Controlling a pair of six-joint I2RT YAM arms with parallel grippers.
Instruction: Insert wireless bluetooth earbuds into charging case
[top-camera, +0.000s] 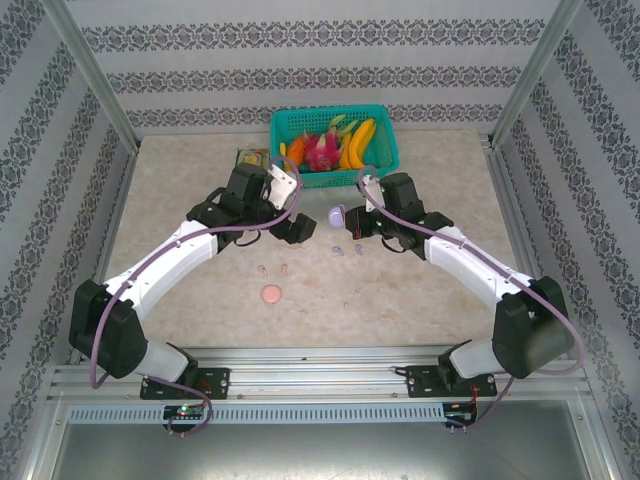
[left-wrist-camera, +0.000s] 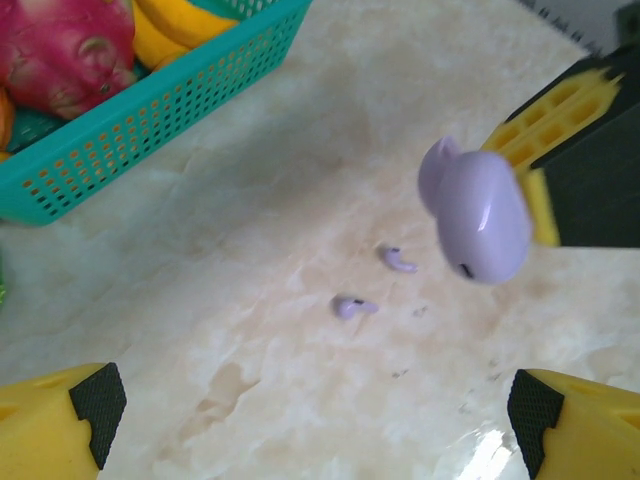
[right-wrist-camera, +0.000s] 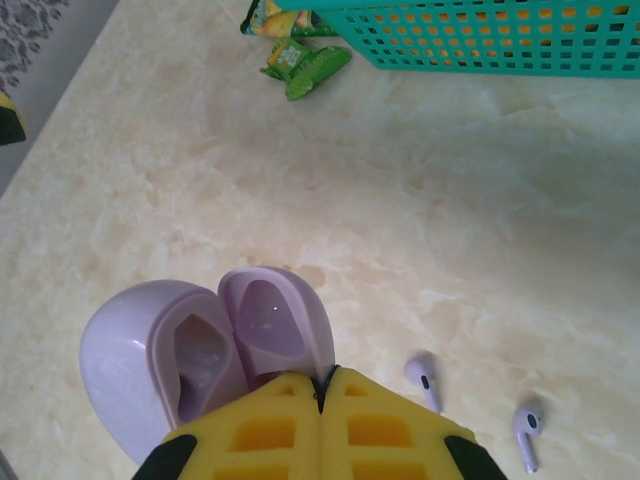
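Caller: Case up! Your right gripper (right-wrist-camera: 322, 385) has its jaws pinched tight on the edge of the lilac charging case (right-wrist-camera: 200, 355). The lid is flipped open, both wells look empty, and the case is held clear above the table (top-camera: 420, 290).

Analyst: And your left gripper (left-wrist-camera: 312, 415) hangs with its jaws spread wide, nothing between them. The two lilac earbuds (left-wrist-camera: 352, 306) lie on the marble under it, near each other but apart, just in front of the raised case.

Caller: What about the pink set?

Analyst: The pink earbuds (top-camera: 263, 269) and the pink case (top-camera: 271, 294) sit nearer and further left, well apart from this pair. Ignore them, and the green basket (left-wrist-camera: 170, 110) on the far side too.

Caller: So how do you play the pick?

Analyst: Choose one bud and come straight down over it. Line your pads across its head, not along the stem. Close slowly, because something that small will likely skitter if one finger lands first. Hold the case steady with its open mouth turned toward the left arm, so the stem can drop cleanly into a well.
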